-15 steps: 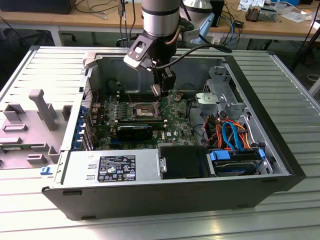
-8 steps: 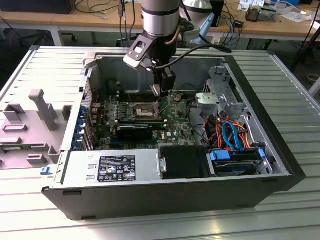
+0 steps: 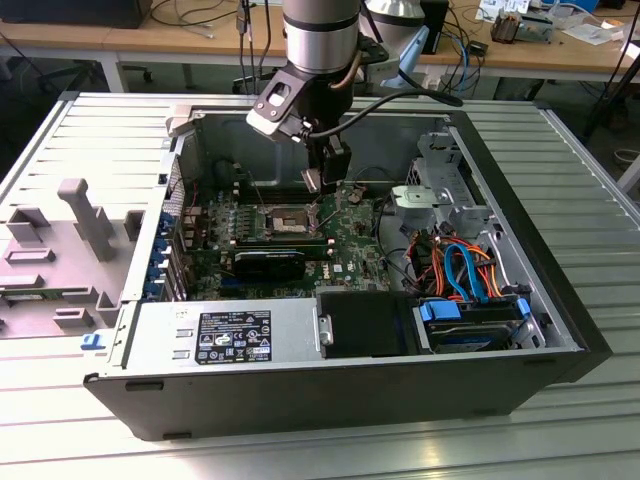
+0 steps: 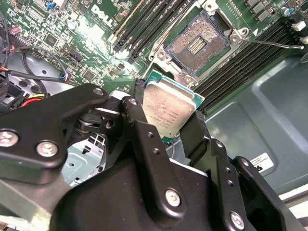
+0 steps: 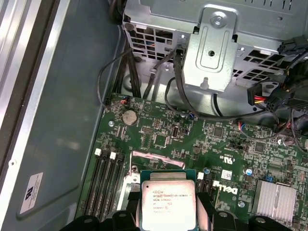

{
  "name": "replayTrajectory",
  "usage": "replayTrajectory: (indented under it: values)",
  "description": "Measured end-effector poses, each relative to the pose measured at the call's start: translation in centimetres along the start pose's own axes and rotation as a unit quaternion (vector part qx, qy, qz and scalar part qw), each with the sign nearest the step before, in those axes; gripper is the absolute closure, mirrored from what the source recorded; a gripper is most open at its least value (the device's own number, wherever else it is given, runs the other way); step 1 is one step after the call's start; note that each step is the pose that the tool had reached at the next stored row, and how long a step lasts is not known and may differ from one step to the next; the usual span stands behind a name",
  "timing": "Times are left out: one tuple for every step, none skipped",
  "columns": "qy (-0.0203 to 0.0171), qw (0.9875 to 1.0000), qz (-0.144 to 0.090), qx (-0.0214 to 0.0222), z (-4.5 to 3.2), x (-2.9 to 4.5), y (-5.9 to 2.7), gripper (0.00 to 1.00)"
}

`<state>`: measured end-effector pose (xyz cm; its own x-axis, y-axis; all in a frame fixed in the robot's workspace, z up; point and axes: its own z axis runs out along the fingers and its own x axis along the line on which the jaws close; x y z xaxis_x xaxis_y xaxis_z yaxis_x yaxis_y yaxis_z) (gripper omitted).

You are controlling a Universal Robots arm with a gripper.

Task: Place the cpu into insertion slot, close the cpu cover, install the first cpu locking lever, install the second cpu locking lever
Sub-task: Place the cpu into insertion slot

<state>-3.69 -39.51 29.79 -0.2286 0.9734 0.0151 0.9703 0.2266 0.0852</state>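
Observation:
My gripper point(image 3: 322, 185) hangs inside the open computer case and is shut on the cpu point(image 4: 168, 108), a flat square chip with a silver-grey top held edgewise between the black fingers point(image 4: 137, 106). The first wrist view shows the cpu point(image 5: 168, 199) above the green board. The insertion slot point(image 4: 197, 43) lies uncovered just beyond the chip, its dark centre with contacts bare; in the exterior view the insertion slot point(image 3: 290, 218) is below and slightly left of the gripper. A thin lever rod point(image 4: 269, 43) sticks out beside it. A tilted metal strip point(image 5: 149, 155) may be the raised cpu cover.
Black memory slots point(image 4: 144, 21) flank the socket. A metal drive cage point(image 5: 216, 48) with loose cables, a silver heatsink point(image 5: 273, 199), the power supply point(image 3: 225, 335) and a drive with orange and blue cables point(image 3: 470, 275) crowd the case. A grey plastic shroud point(image 3: 60, 250) lies outside at the exterior view's left.

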Motion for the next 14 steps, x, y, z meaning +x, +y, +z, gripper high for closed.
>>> replayTrajectory:
  values:
    - [-0.0001,1.0,0.001,0.0,0.0,0.0,0.0,0.46]
    - [-0.0001,1.0,0.001,0.0,0.0,0.0,0.0,0.46]
    - [-0.0002,1.0,0.002,0.0,0.01,0.0,0.0,0.46]
    - [-0.0002,1.0,0.003,0.0,0.01,0.0,0.0,0.46]
    - [-0.0002,1.0,0.003,0.0,0.01,0.0,0.0,0.46]
    - [-0.0003,1.0,0.004,-0.0001,0.02,0.0,0.0,0.46]
    - [-0.0004,1.0,0.005,-0.0001,0.02,0.0,0.0,0.46]
    - [-0.0004,1.0,0.005,-0.0001,0.02,0.0,0.0,0.46]
    - [-0.0004,1.0,0.005,-0.0001,0.02,0.0,0.0,0.46]
    - [-0.0005,1.0,0.006,-0.0001,0.03,0.0,0.0,0.46]
    - [-0.0005,1.0,0.006,-0.0001,0.03,0.0,0.0,0.46]
    - [-0.0005,1.0,0.006,-0.0001,0.03,0.0,0.0,0.46]
    - [-0.0006,1.0,0.007,-0.0001,0.03,0.0,0.0,0.46]
    - [-0.0006,1.0,0.007,-0.0001,0.03,0.0,0.0,0.46]
